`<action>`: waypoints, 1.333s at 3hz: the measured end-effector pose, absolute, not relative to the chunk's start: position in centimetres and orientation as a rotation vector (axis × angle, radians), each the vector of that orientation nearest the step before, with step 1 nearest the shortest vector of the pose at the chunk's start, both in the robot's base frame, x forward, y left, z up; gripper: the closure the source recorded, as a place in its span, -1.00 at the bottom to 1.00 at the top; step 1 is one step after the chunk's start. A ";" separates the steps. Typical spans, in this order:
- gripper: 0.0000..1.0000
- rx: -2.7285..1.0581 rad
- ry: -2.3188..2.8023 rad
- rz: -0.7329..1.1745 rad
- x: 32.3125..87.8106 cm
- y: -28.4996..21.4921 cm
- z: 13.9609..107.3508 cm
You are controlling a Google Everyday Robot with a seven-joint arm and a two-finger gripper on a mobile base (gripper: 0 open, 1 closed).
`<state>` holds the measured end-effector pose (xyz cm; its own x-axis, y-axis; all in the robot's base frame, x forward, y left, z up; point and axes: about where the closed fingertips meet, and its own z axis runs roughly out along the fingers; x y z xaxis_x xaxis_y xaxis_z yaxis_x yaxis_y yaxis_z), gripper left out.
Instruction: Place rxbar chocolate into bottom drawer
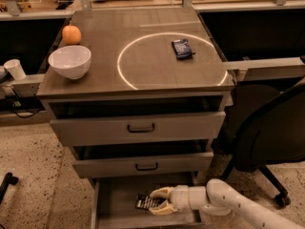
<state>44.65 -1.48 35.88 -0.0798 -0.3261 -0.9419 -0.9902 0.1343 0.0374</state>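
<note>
The rxbar chocolate (pixel 145 202), a small flat bar in a black wrapper with pale lettering, is between the pale fingers of my gripper (pixel 153 201), low inside the open bottom drawer (pixel 116 194). The gripper is shut on the bar's right end. The drawer is a wide grey tray pulled out under the two handled drawers. My white arm (pixel 224 202) reaches in from the lower right. I cannot tell whether the bar touches the drawer floor.
A dark-blue-wrapped bar (pixel 182 48) lies inside a white circle on the cabinet top. A white bowl (pixel 70 61) and an orange (pixel 71 34) sit at the top's left. A black office chair (pixel 271 137) stands to the right of the cabinet.
</note>
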 end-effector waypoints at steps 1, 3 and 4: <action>1.00 -1.328 1.545 0.995 44.4 -1.4 36.0; 1.00 -1.292 1.787 0.878 48.1 -3.1 27.0; 1.00 -1.296 1.835 0.795 49.8 -3.4 23.5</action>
<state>49.83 -3.41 23.48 -0.2158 -0.4931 -0.8428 -0.9522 0.2976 0.0697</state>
